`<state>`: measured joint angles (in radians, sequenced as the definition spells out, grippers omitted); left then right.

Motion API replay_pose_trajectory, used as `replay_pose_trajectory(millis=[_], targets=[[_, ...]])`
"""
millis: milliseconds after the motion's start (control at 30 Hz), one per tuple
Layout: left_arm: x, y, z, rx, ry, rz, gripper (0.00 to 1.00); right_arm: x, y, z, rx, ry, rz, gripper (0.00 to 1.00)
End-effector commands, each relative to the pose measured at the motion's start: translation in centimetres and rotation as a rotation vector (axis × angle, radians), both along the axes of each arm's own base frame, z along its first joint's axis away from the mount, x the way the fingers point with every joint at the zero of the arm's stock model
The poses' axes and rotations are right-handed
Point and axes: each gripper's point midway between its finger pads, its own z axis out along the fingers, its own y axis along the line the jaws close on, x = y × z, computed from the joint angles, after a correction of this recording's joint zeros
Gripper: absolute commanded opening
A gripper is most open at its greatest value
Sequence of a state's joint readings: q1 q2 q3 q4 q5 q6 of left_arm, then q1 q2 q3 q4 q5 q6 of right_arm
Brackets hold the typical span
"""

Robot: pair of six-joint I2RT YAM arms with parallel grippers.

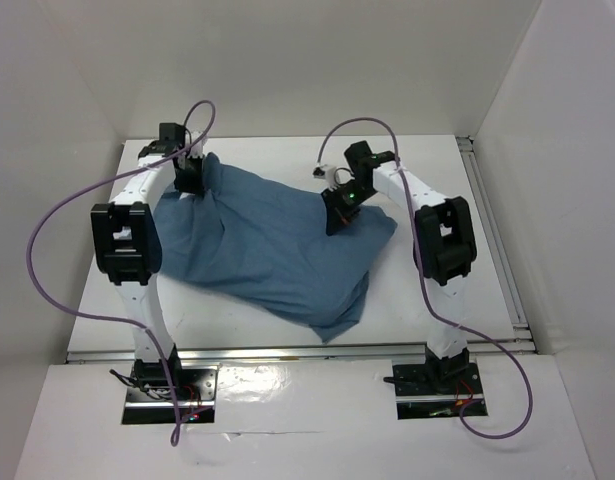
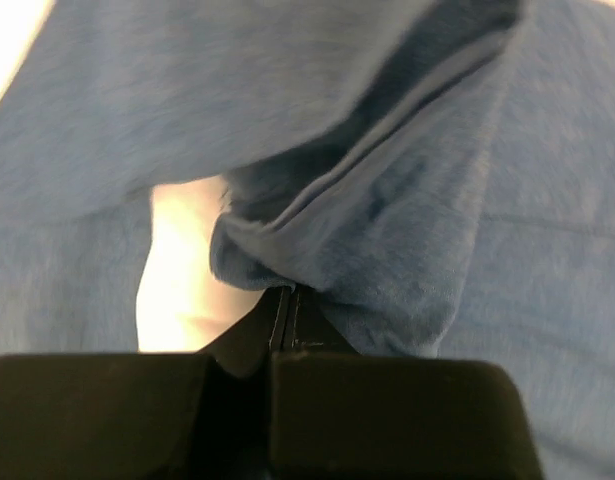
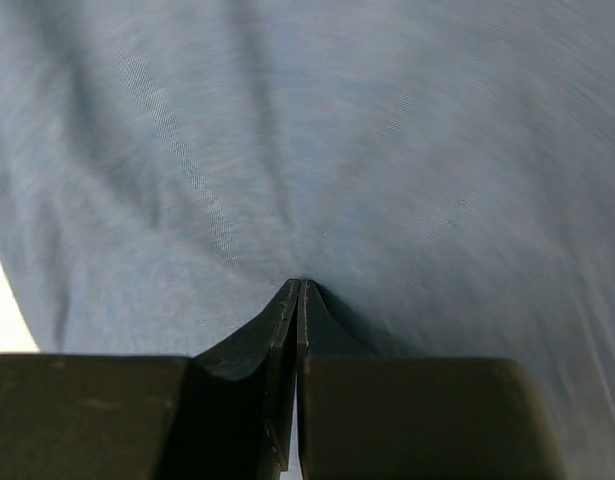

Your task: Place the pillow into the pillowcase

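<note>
We see the pillowcase (image 1: 272,250) spread wrinkled across the middle of the white surface (image 1: 427,170). Its near corner points toward the arm bases and its far edge runs between the two arms.

The left end effector (image 1: 190,178) sits at the far left corner of the cloth, where the fabric bunches upward to meet it. In the left wrist view its dark fingers (image 2: 255,335) are pressed fully together, with a folded blue hem caught at their tips. Beside that fold we see a pale patch, but we cannot tell whether it is the pillow or the bare surface.

The right end effector (image 1: 337,218) rests on the far right part of the pillowcase, just inside its edge. In the right wrist view its fingers (image 3: 249,345) are closed to a thin slit, and the blue cloth puckers into a small peak right at the tips, so we read it as pinching the fabric.

From overhead the only cloth that shows is blue.
</note>
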<state>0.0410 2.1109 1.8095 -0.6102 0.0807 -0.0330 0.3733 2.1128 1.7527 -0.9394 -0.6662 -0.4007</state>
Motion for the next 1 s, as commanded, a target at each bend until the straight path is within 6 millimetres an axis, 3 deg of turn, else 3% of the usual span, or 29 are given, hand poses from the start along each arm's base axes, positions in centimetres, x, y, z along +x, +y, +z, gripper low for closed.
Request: replay_pose_trajectory(millis=[0,133,200,267,300,367,400,433,467,500,533,567,633,700,767,800,867,900,933,967], targets=[[-7.0,-2.6,-2.0,-0.133,0.212,-0.076,0.00,1.4,-4.3,0.2,-0.126,-0.057,-0.071,0.06],[-10.6,-7.7,-0.8,-0.228,0.235,-0.183,0.00,4.7,-5.9,0.5,-0.123,-0.104,-0.140,0.06],[-11.8,-10.9,0.5,-0.267,0.226,-0.257,0.00,6.6,-6.1,0.8,-0.120,-0.137,-0.166,0.06],[-12.6,-12.7,1.0,-0.264,0.236,-0.275,0.00,8.1,-5.7,2.0,-0.103,-0.175,-0.181,0.06],[-12.5,-12.6,1.5,-0.254,0.220,-0.273,0.00,8.4,-5.5,2.6,-0.088,-0.188,-0.178,0.06],[-12.0,-12.1,2.4,-0.200,0.184,-0.258,0.17,8.1,-4.4,3.3,-0.050,-0.184,-0.163,0.06],[-10.9,-11.5,3.9,-0.165,0.114,-0.231,0.21,8.0,-4.1,4.7,-0.026,-0.200,-0.158,0.06],[-9.8,-9.7,4.7,-0.105,0.069,-0.179,0.29,7.8,-3.8,5.4,-0.002,-0.203,-0.150,0.06],[-9.0,-8.4,5.9,-0.088,0.025,-0.145,0.45,7.2,-3.0,6.6,0.027,-0.212,-0.137,0.06],[-8.3,-7.7,7.1,-0.073,-0.019,-0.126,0.53,6.5,-2.3,6.7,0.037,-0.206,-0.119,0.09],[-7.2,-7.2,9.9,-0.046,-0.111,-0.119,0.60,6.0,-2.5,6.0,0.026,-0.178,-0.119,0.09],[-6.7,-6.8,11.1,-0.047,-0.148,-0.109,0.75,4.9,-1.6,6.2,0.024,-0.175,-0.083,0.09],[-5.8,-7.0,14.5,-0.050,-0.241,-0.122,0.78,3.7,-1.7,4.8,-0.003,-0.137,-0.067,0.09],[-5.8,-9.3,16.9,-0.096,-0.287,-0.190,0.80,2.8,-2.0,3.9,-0.017,-0.102,-0.066,0.10],[-6.7,-12.1,16.4,-0.159,-0.233,-0.273,0.73,2.4,-2.3,3.3,-0.029,-0.097,-0.069,0.10],[-6.6,-12.8,16.5,-0.188,-0.232,-0.299,0.64,2.5,-2.3,3.4,-0.025,-0.108,-0.069,0.10],[-8.1,-16.4,16.1,-0.286,-0.181,-0.426,0.39,2.3,-2.7,2.2,-0.052,-0.102,-0.077,0.10],[-8.0,-17.2,14.8,-0.301,-0.146,-0.443,0.22,2.5,-2.6,2.3,-0.049,-0.111,-0.077,0.10],[-8.4,-18.5,14.9,-0.347,-0.133,-0.479,0.08,2.6,-2.8,1.8,-0.057,-0.114,-0.080,0.10],[-8.6,-19.3,14.4,-0.361,-0.116,-0.500,0.00,2.3,-2.8,1.5,-0.061,-0.095,-0.090,0.10]])
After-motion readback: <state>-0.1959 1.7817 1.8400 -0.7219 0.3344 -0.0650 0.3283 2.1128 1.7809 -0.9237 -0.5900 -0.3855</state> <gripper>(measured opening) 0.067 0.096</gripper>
